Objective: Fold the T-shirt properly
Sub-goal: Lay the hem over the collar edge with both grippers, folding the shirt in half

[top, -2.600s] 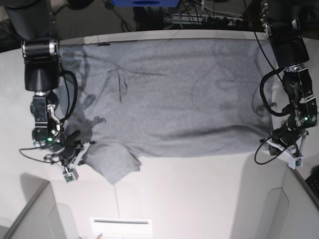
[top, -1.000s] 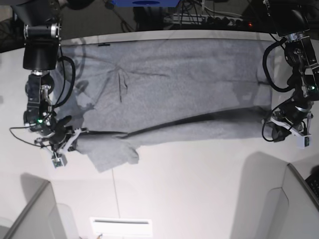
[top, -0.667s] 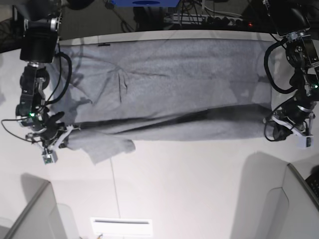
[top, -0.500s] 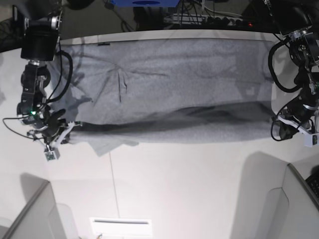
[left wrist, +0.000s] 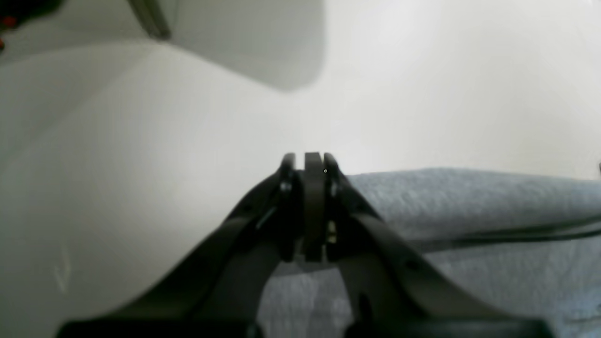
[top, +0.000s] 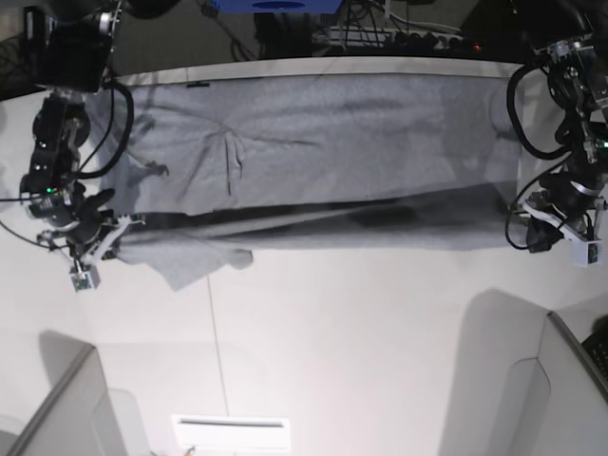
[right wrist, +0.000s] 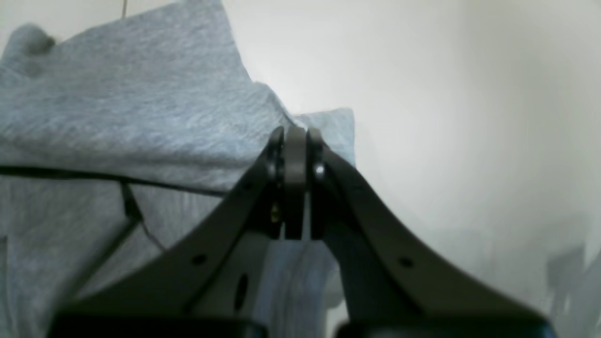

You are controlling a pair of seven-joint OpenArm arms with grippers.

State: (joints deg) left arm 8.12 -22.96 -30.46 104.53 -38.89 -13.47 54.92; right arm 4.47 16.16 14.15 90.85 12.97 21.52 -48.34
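You see the T-shirt [top: 323, 152] spread wide over the far half of the white table [top: 361, 342]. Its near edge is now lifted and folded back toward the far side, so the grey band is narrower than half a second ago. The left gripper [top: 524, 226] is clenched on the edge of the cloth at the right side of the base view, and the right gripper [top: 112, 236] is clenched on the edge at the left side. Both have moved farther from the near edge of the table since the earlier frames. One sleeve [top: 195, 264] hangs out below the fold near the right gripper, smaller than before. In the wrist views the jaws stand pressed together, with grey fabric just beside them.
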